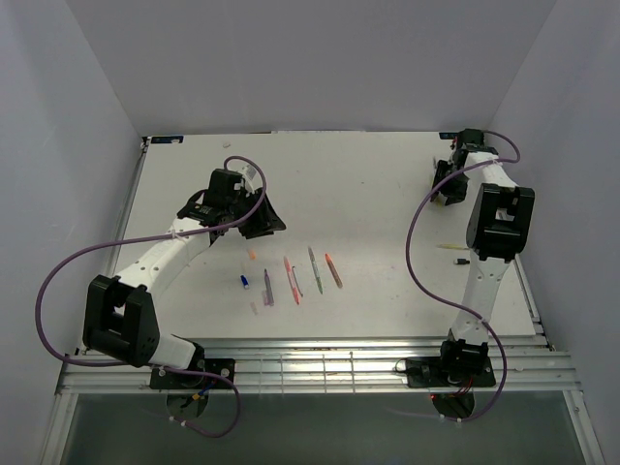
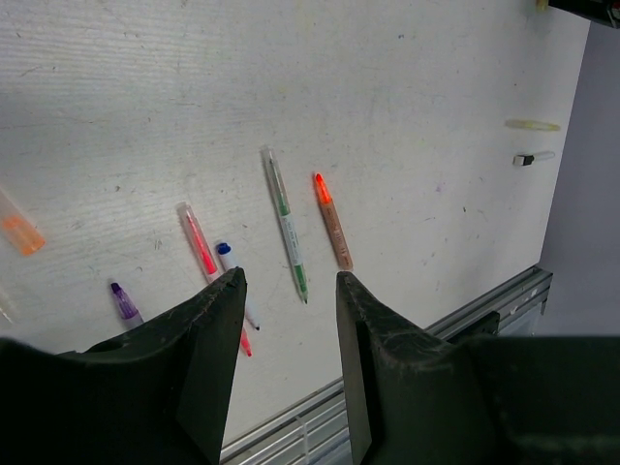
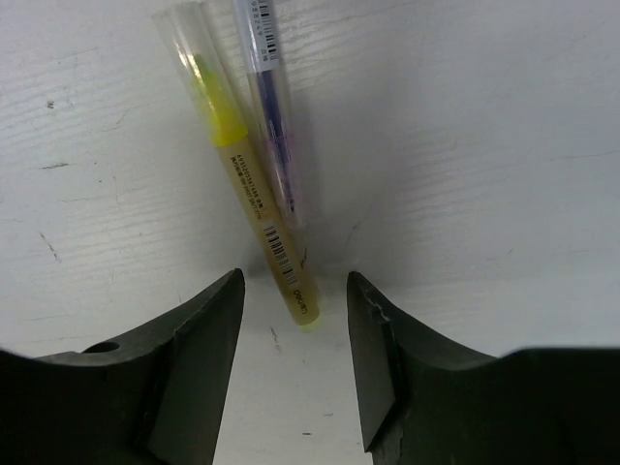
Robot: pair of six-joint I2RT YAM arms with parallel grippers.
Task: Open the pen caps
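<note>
Fingers first: the left fingers [image 2: 208, 339] are spread apart with nothing in them, hovering over the row of pens mid-surface. The right fingers [image 3: 203, 339] are apart too and not gripping. The butt end of the yellow pen [image 3: 254, 199] sits right in the gap between their tips, untouched as far as I can tell.

That yellow pen lies in the far right corner of the surface [image 1: 368, 184], pressed up against a purple-ink pen [image 3: 274, 116]. Its clear cap [image 3: 186, 44] looks to be on, at the end away from the fingers. Can't tell about the purple one, its end runs out of frame.

In the middle, the green pen [image 2: 288, 228], orange pen [image 2: 332, 225] and red pen [image 2: 199, 244] lie side by side. A loose orange cap [image 2: 19, 232] sits off toward the left arm's side. Near the right edge there's a pale yellow piece [image 2: 531, 125] and a dark-tipped piece [image 2: 528, 158]. Pulled caps, I'd guess, but they're too small to call.

So my read is the right arm is lining up on the yellow pen. Next it needs to close on the barrel alone, since the purple pen is touching it and could get pinched along. Then it lifts the pen clear and brings it over so the left fingers can pinch the cap and pull straight along the pen.
</note>
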